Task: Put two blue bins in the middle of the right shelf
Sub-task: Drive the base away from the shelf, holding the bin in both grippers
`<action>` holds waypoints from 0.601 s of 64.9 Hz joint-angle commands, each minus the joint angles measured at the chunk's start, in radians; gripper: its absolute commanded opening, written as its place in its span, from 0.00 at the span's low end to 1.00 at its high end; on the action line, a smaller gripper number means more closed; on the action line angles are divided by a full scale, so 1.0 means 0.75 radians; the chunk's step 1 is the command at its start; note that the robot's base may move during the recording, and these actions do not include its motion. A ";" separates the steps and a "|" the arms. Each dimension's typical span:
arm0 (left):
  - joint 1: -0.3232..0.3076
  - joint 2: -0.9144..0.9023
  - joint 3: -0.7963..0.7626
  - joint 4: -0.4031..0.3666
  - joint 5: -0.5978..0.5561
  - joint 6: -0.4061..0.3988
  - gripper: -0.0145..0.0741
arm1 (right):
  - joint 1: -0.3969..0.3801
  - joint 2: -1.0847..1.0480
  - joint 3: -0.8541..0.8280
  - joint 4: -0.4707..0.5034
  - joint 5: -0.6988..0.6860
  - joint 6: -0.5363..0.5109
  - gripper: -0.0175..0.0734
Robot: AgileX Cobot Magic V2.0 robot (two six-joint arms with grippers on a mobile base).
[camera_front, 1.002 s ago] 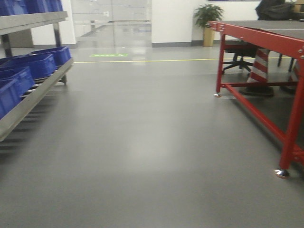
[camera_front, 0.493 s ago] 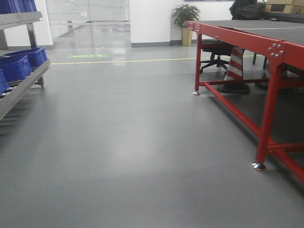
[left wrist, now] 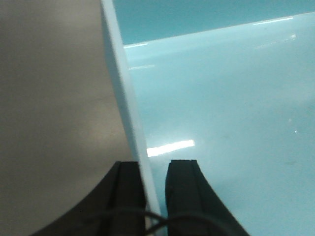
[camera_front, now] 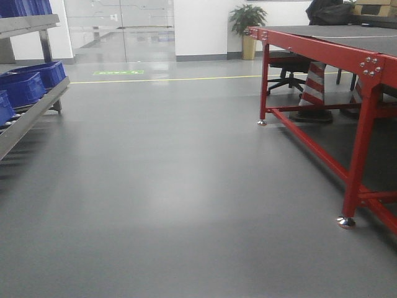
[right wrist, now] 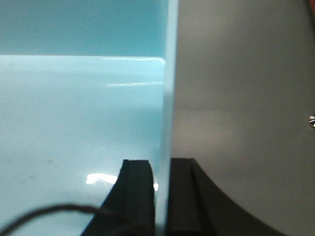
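Exterior front-facing: what shows?
— A grey floor [camera_front: 173,186]. Dark blue bins [camera_front: 25,87] sit on a metal rack [camera_front: 31,119], and across the floor stands a red-framed table [camera_front: 360,149] with a striped cone [camera_front: 313,84] and an office chair [camera_front: 286,77] under it. A potted plant [camera_front: 247,18] stands by the far wall.

Left wrist-mounted?
— The left gripper [left wrist: 155,196] has its black fingers [left wrist: 129,191] pinching the thin side wall of a pale blue bin [left wrist: 221,108]. The wall runs straight ahead from between the jaws. The bin's glossy inside lies beyond the inner jaw and bare floor beyond the outer one.

Right wrist-mounted?
— It's the mirror picture. The right gripper [right wrist: 160,196] clamps a pale blue bin [right wrist: 74,113] wall between its fingers [right wrist: 138,191]. The bin's inside is on one jaw's side and floor on the other's. A dark cable [right wrist: 44,214] loops just beside the jaws.

One bin or two?
— I cannot tell.
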 commanded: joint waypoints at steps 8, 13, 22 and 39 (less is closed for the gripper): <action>0.000 -0.031 -0.016 0.000 -0.023 0.032 0.04 | -0.022 0.001 -0.017 -0.085 -0.069 -0.011 0.03; 0.000 -0.031 -0.016 0.000 -0.023 0.032 0.04 | -0.022 0.001 -0.017 -0.085 -0.069 -0.011 0.03; 0.000 -0.031 -0.016 0.000 -0.023 0.032 0.04 | -0.022 0.001 -0.017 -0.085 -0.069 -0.011 0.03; 0.000 -0.031 -0.016 0.000 -0.023 0.032 0.04 | -0.022 0.001 -0.017 -0.085 -0.069 -0.011 0.03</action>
